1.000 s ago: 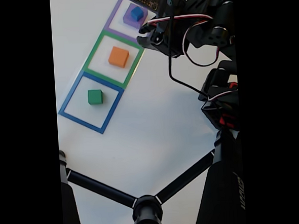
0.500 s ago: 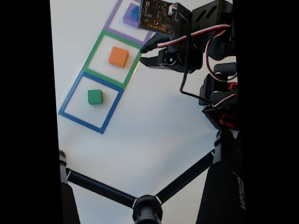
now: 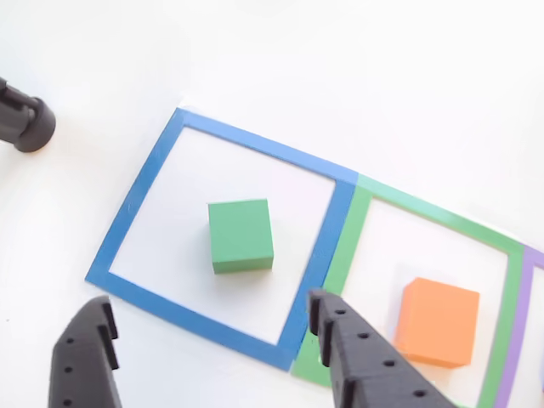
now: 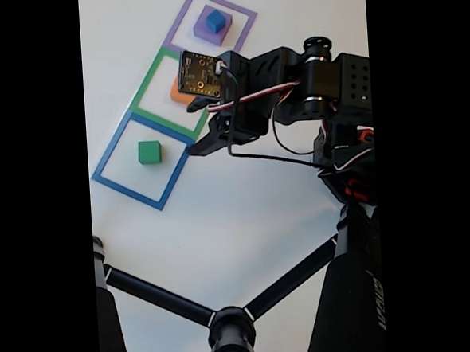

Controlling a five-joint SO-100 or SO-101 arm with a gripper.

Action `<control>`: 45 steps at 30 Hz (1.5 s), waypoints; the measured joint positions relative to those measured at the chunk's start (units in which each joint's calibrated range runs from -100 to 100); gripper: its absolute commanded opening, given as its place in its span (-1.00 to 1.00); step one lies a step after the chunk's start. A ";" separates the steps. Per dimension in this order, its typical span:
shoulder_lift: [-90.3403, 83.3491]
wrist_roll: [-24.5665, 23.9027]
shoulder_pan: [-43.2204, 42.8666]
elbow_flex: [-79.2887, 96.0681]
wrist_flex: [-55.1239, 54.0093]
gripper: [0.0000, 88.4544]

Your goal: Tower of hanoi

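Currently the gripper [image 3: 208, 327] is hovering with its fingers spread wide and nothing between them; in the other view the green block [image 3: 241, 235] is lying just ahead of the gap, centred inside the blue tape square [image 3: 136, 200]. It is a small, matte, square-edged cube sitting flat.

I see a plain white counter [image 4: 245, 215], matte and brightly, evenly lit, with only soft shadows. Three tape square outlines lie on it in a diagonal row, edges touching: blue [image 4: 142, 160], green [image 4: 151, 85] and purple [image 4: 242, 17]. Black tripod legs [image 4: 228, 316] cross the fixed view's lower part, meeting at a hub.
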 measured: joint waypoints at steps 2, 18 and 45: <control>2.20 0.00 -0.47 7.61 -12.17 -0.28; 35.12 0.36 1.40 26.83 -80.37 -0.18; 74.88 0.00 1.64 14.43 -107.86 -0.23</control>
